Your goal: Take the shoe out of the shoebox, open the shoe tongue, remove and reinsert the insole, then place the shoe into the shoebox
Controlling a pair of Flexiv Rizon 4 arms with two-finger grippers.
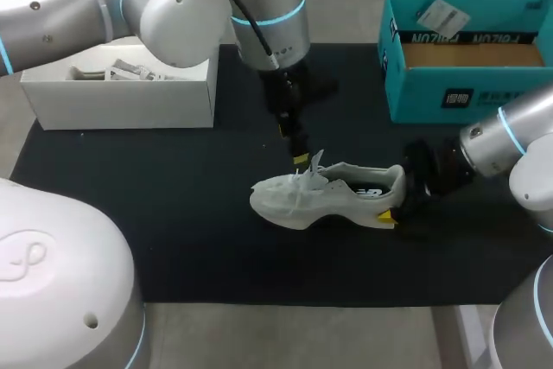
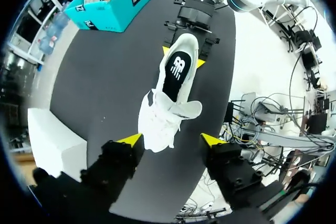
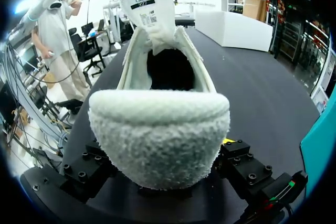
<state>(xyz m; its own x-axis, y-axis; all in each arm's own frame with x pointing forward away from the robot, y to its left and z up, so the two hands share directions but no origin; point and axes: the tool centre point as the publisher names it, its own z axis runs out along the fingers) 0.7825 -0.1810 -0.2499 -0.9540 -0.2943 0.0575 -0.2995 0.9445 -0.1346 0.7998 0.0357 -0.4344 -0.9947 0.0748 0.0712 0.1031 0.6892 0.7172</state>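
While pinching the shoe (image 1: 324,196) by the heel with the right claw (image 2: 183,57), holds the left claw (image 2: 172,140) spread wide right above the tongue (image 3: 149,9); has the shoe upright on the tabletop (image 1: 173,213), well apart from the shoebox (image 1: 432,92).

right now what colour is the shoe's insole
Black insole with a white mark; clearest in left wrist view.

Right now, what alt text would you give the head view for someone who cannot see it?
A white shoe stands on its sole on a black mat, the right gripper shut on its heel and the left gripper open just above its tongue. A teal shoebox sits open at the back right, a white box at the back left.
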